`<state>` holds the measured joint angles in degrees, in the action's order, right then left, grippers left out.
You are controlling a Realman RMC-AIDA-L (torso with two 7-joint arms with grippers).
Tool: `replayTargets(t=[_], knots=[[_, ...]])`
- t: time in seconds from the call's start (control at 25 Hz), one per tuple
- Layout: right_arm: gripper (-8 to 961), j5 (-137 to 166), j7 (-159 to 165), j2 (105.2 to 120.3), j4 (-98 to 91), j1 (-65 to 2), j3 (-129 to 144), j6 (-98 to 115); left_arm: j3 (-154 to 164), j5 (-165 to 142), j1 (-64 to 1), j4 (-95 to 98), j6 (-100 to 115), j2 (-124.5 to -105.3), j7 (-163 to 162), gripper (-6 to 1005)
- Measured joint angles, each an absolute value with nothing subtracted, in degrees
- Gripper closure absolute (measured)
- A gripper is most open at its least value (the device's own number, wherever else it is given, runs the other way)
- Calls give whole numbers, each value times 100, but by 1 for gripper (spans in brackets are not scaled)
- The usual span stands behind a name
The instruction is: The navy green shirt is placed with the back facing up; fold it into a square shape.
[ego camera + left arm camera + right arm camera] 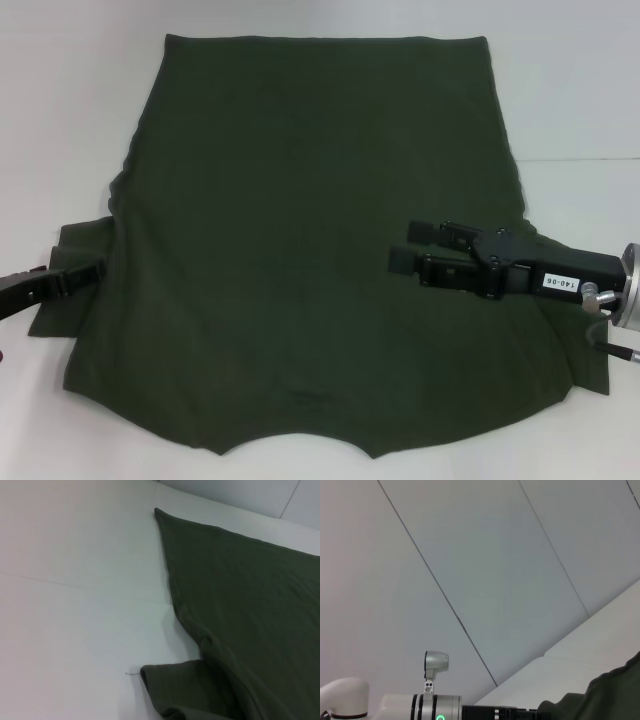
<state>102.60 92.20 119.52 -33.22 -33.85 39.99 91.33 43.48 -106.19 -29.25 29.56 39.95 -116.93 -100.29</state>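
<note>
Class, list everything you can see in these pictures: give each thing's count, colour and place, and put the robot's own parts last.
shirt: one, dark olive green, spread flat on the table, collar end nearest the robot, both sleeves sticking out at the sides.
table: one, white, under the shirt and bare all round it.
wall panels: several, pale grey with thin dark seams, seen in the right wrist view behind the table.
left gripper: one, black, low at the shirt's left sleeve.
right gripper: one, black, over the shirt's right side, fingers apart and pointing toward the middle.
left arm: one, white and silver with a green light, seen in the right wrist view.
</note>
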Motion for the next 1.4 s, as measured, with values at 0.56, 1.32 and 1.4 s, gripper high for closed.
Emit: replayTargets(t=[0.56, 1.32, 1.4], knots=[[42, 10212, 9220, 11952, -3345, -3377, 3999, 9129, 4351, -10665, -2934, 2987, 3989, -11693, -10028, 109], [43, 10155, 9170, 11953, -3333, -3354, 3999, 9114, 4359, -10688, -2940, 3049, 3979, -11688, -10028, 825], [43, 10137, 9167, 11952, -3332, -3350, 3999, 9114, 4355, -10688, -2945, 3049, 3965, -11685, -10028, 891]])
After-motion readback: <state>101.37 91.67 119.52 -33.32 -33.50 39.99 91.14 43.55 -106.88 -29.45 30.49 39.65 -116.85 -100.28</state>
